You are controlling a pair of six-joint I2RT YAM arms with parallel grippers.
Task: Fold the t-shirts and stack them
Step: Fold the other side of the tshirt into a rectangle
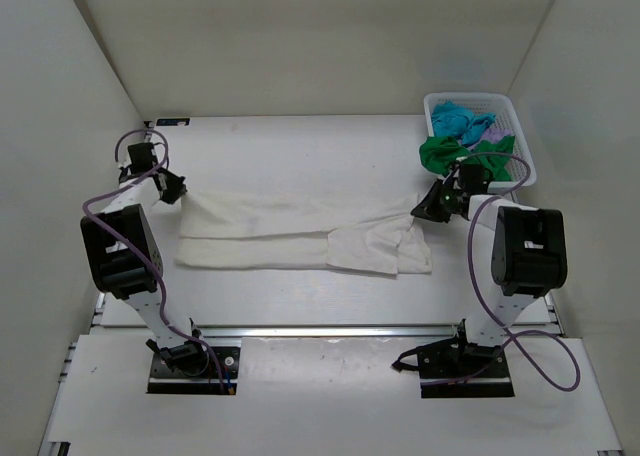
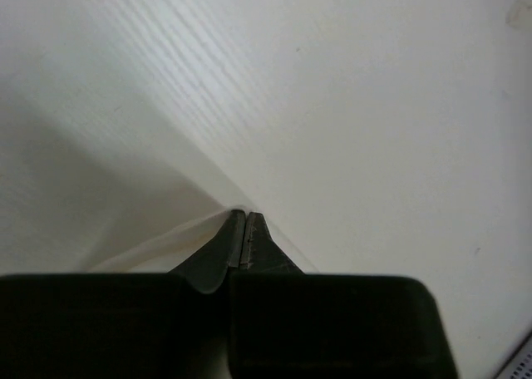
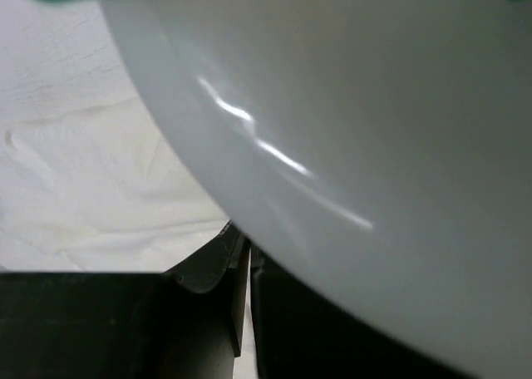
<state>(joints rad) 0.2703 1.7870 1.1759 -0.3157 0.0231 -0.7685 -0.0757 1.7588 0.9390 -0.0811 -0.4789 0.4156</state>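
A white table (image 1: 300, 146) is seen, walled in on three sides. Across its middle a cream-white t-shirt (image 1: 290, 238) is laid out in a long, wrinkled band, reaching from near the left edge to near the right edge, with looser folds bunched right of the middle. In the far right corner a white lattice basket (image 1: 522, 136) is set, and a green t-shirt (image 1: 440, 154) is draped over its near rim. Two arm bases (image 1: 190, 361) are bolted at the near edge.
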